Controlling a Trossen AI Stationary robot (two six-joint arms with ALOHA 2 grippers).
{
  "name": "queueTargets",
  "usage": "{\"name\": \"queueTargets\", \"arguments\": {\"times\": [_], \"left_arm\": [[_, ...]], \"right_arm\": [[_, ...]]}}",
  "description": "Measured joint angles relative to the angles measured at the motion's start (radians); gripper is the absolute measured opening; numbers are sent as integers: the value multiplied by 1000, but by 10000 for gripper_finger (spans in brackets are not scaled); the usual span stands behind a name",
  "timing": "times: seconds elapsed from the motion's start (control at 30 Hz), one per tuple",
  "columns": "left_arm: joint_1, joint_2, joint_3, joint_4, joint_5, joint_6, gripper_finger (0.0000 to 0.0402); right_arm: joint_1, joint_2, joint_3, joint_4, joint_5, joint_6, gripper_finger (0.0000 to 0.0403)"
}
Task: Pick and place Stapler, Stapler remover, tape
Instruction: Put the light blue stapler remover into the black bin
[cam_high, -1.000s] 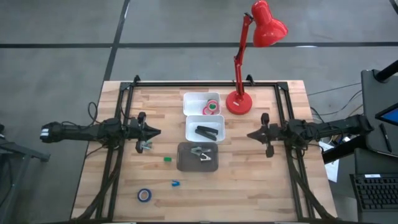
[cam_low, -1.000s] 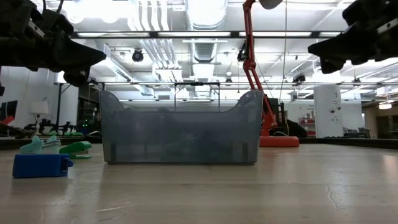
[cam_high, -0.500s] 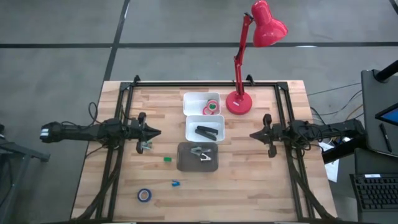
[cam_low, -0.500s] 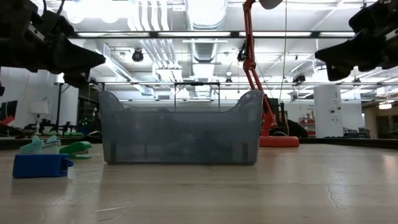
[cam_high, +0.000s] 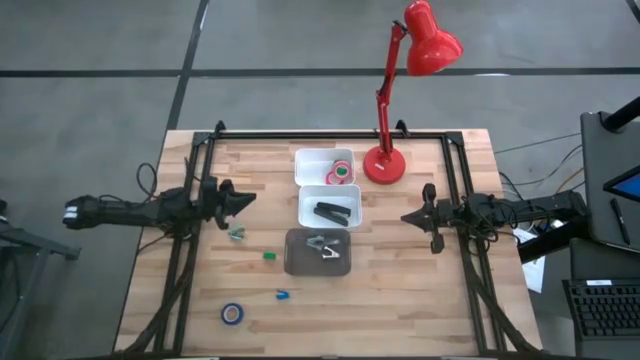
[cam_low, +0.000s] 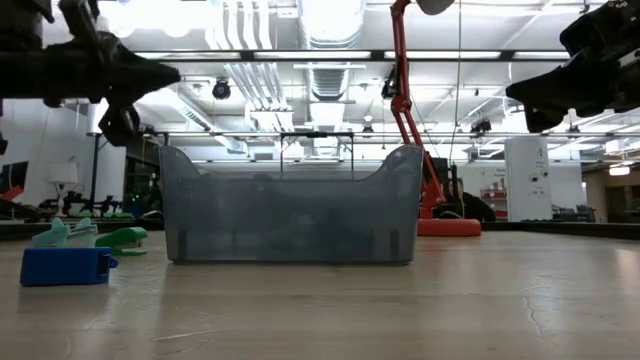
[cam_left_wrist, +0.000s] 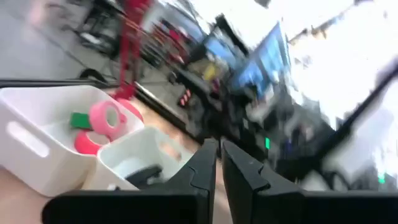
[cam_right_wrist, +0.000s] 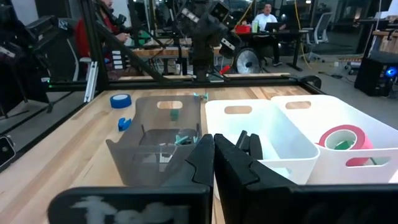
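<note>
Item: stapler (cam_high: 333, 212) binned in middle white tray (cam_high: 306, 208), blue tape roll (cam_high: 232, 313) loose on worktop (cam_high: 400, 300); my jaws both together, empty—I risk nudging it away.

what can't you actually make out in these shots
- Low view: the grey bin's cloudy wall hides its contents.
- Left wrist view: motion blur smears the room; the stapler shows only partly behind the white bin's rim.
- High view: small green piece too small to identify.
</note>
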Motion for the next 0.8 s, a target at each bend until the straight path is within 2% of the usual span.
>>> {"name": "queueTargets", "arguments": {"times": [0.07,0.2,0.33,0.43,0.53,0.7,0.8], "left_arm": [[2,-1,11,11,9,-2,30],[-18,27,53,2,137,19,30],[-52,105,124,59,154,102,32],[-61,167,183,13,159,169,47],[-61,228,238,-130,158,202,80],[-61,303,335,-487,154,259,147],[-61,330,397,-713,161,301,169]], "right_arm": [[0,0,0,0,0,0,9],[0,0,0,0,0,0,9],[0,0,0,0,0,2,9],[0,0,0,0,0,-1,9],[0,0,0,0,0,-1,9],[0,0,0,0,0,1,9],[0,0,0,0,0,0,9]]}}
